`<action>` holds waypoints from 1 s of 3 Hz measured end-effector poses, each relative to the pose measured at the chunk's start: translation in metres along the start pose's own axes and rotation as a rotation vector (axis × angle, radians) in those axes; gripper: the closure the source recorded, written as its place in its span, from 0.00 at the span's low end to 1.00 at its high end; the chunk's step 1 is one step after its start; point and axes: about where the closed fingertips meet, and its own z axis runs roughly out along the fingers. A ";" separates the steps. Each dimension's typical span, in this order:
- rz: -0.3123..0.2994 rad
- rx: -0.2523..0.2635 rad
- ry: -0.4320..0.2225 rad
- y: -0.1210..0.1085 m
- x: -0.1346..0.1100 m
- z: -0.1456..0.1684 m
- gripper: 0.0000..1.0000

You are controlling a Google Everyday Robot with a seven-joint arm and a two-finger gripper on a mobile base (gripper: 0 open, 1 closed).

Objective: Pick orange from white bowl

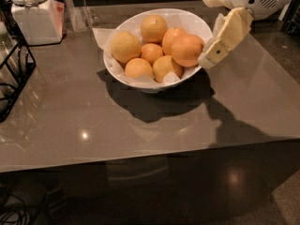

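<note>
The white bowl, lined with white paper, stands on the grey table at the back middle and holds several oranges. The orange, the largest and most reddish fruit, lies on the right side of the pile against the rim. My gripper hangs at the bowl's right rim, tilted down to the left. Its tip is right beside the orange, level with it. I cannot tell whether it touches the fruit. A paler yellow-orange fruit lies on the left of the pile.
A white lidded jar stands at the back left. A black wire rack sits at the left edge. A clear glass object stands left of the bowl. The table's front edge runs across the lower frame.
</note>
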 end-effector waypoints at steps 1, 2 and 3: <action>0.059 0.012 -0.049 -0.020 0.005 0.026 0.00; 0.104 -0.004 -0.041 -0.038 0.013 0.051 0.00; 0.115 0.003 -0.050 -0.038 0.014 0.051 0.00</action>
